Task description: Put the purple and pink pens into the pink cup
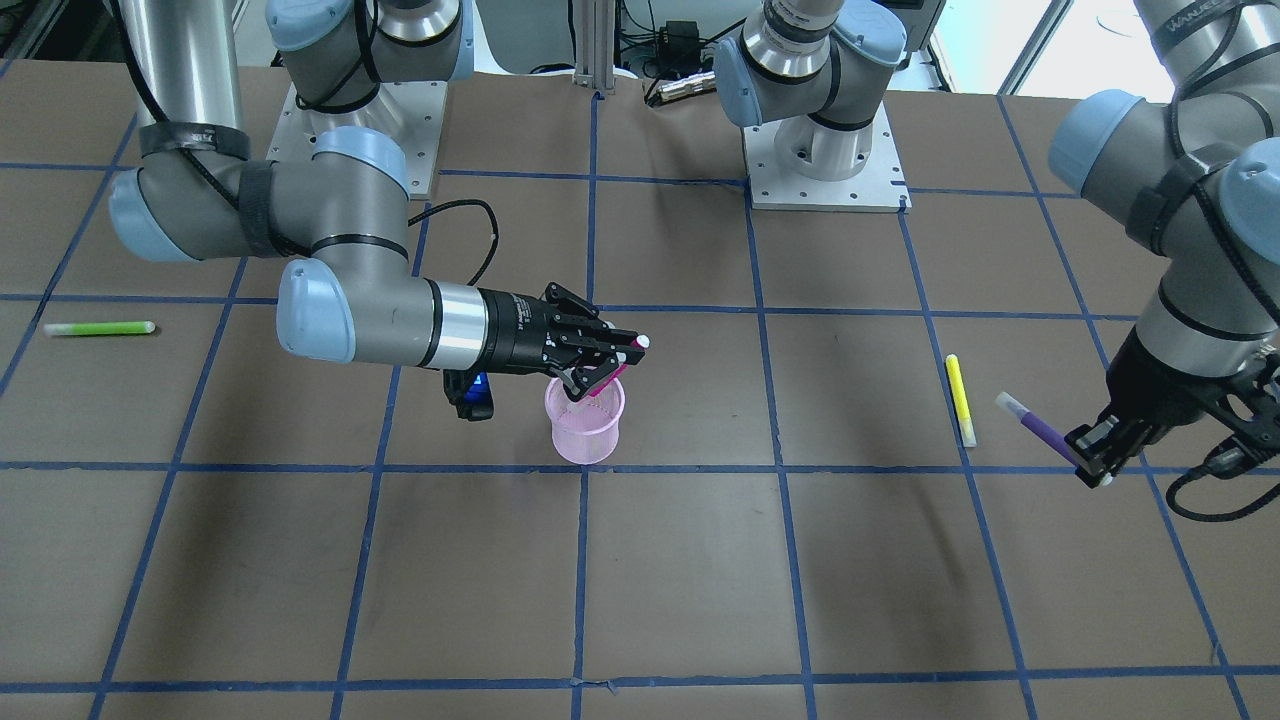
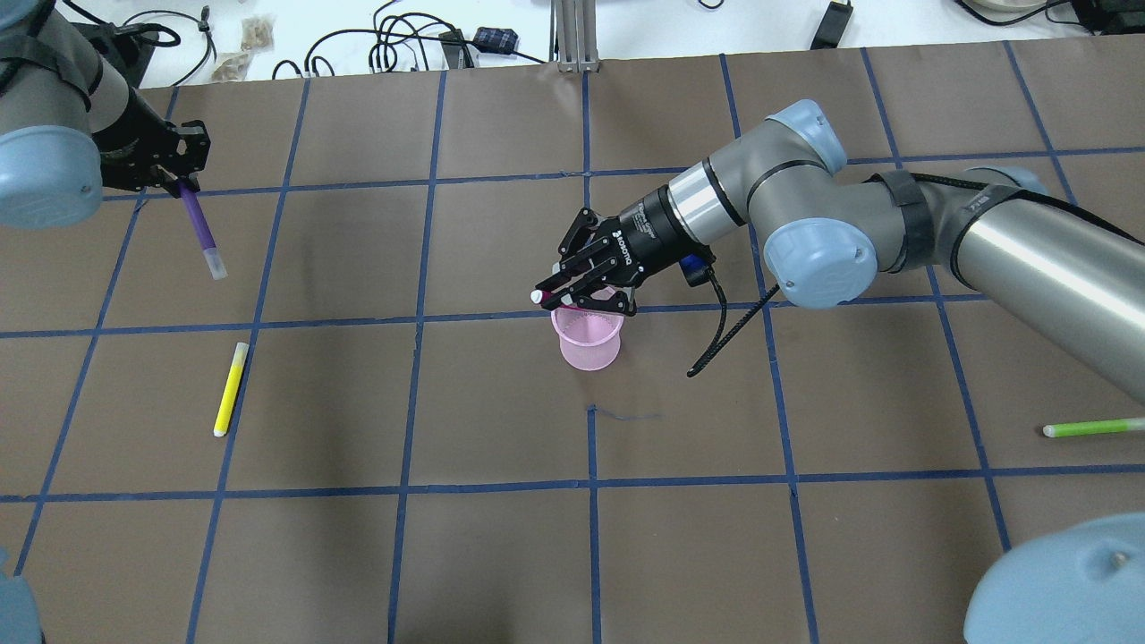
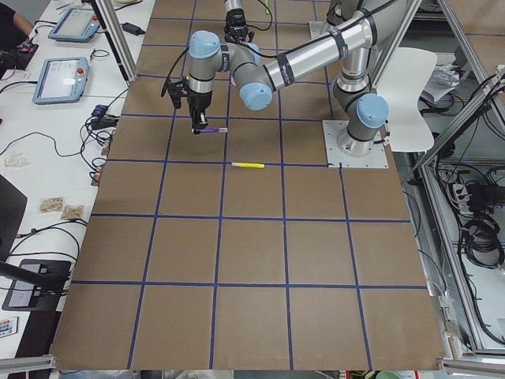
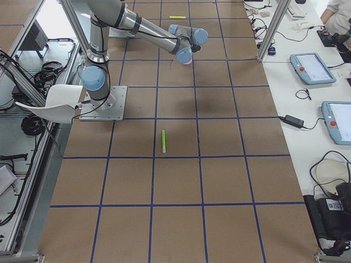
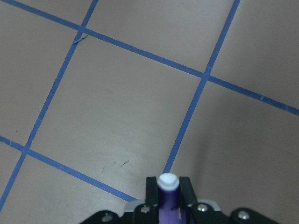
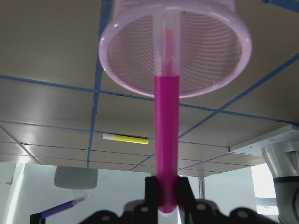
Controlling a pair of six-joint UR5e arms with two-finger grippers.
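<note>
Brown paper-covered table (image 2: 501, 555) w/ blue tape grid; cables & gear along its far edge. Pink cup (image 2: 588, 344), a mesh one, stands upright near table ctr, just by a grid crossing. Right end effector (image 2: 583, 295) hangs right over the cup's mouth, jaws pinched tight on pink pen (image 6: 167, 140). Wrist cam: pen runs straight out from btwn the jaws, its clear-capped far end inside the cup's rim; can't tell if it touches the bottom. Front cam: pen sits tilted, white butt end sticking out above the jaws.

Left end effector (image 2: 179, 172) is well apart from the cup, over the robot's left side of the table, jaws closed on purple pen (image 2: 200, 228). Pen is off the table, slanted, pale cap end pointing down & away from the jaws.

Yellow pen (image 2: 230, 390) lies flat on the table on that same side. Green pen (image 2: 1093, 427) lies flat far out on the robot's right, well apart from everything else.
</note>
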